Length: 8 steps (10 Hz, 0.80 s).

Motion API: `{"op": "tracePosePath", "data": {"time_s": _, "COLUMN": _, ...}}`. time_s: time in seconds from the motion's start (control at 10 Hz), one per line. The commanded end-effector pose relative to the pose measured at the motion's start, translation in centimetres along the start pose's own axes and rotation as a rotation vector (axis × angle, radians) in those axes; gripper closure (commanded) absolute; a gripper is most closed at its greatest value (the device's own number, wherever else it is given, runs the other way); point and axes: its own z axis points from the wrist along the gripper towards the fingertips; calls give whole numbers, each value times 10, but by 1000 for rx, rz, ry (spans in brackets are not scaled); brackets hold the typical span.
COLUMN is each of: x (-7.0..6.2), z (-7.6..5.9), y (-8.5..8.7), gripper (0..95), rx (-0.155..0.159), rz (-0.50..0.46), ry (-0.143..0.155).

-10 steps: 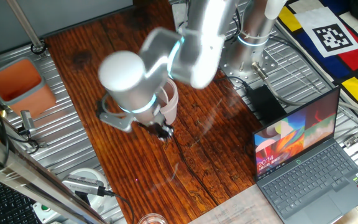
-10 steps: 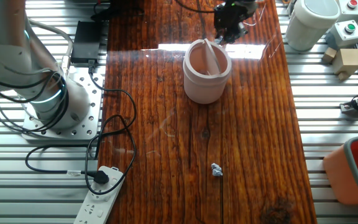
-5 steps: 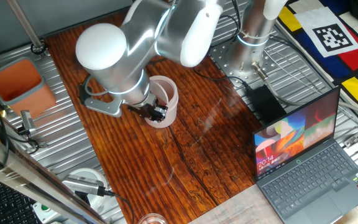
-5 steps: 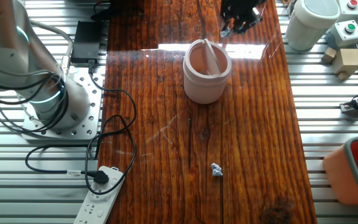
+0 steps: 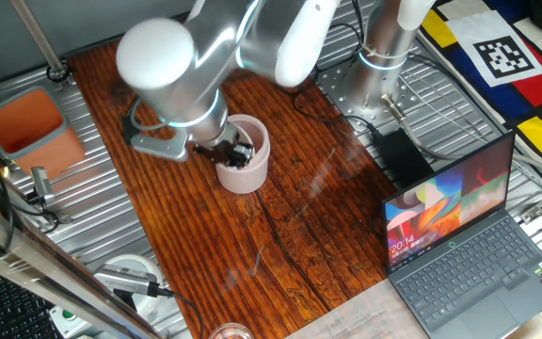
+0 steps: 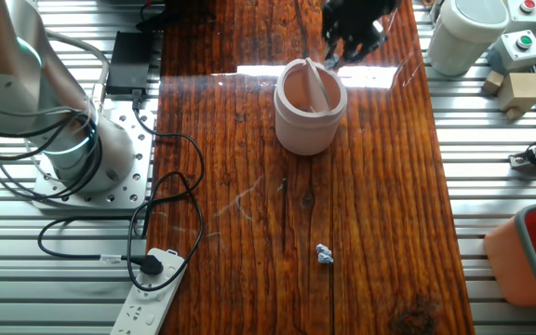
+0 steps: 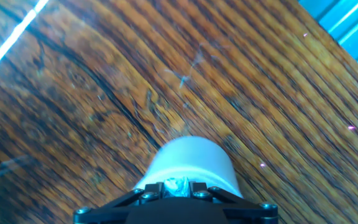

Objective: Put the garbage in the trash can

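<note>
My gripper is shut on a small crumpled white paper wad, a piece of the garbage, pinched between the black fingers. Just below and ahead of the fingers in the hand view is the pale trash can. In one fixed view the gripper hangs over the trash can at its rim. In the other fixed view the gripper is at the far edge of the trash can, whose flap lid stands tilted. Another wad of garbage lies on the wooden table, nearer that camera.
An orange-red tub sits off the table's left side. A laptop stands open at the right. A white cylinder stands across the table, and a power strip and a black cable lie around the arm's base.
The arm has moved a little, carrying the gripper from beside the trash can up to its rim. The wad on the table has not moved.
</note>
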Motion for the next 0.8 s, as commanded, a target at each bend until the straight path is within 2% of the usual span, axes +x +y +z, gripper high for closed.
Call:
{"op": "tracePosePath", "data": {"time_s": 0.1, "x": 5, "z": 5, "y": -8, "gripper": 950, "rx": -7, "rz": -12, "ry": 7}}
{"op": "tracePosePath", "data": {"time_s": 0.3, "x": 13, "z": 12, "y": -10, "gripper": 950, "rx": -16, "rz": -22, "ry": 9}}
{"op": "tracePosePath", "data": {"time_s": 0.7, "x": 19, "z": 20, "y": -14, "gripper": 950, "rx": -18, "rz": -49, "ry": -2}}
{"op": "tracePosePath", "data": {"time_s": 0.8, "x": 19, "z": 23, "y": -16, "gripper": 760, "rx": -19, "rz": -69, "ry": -4}}
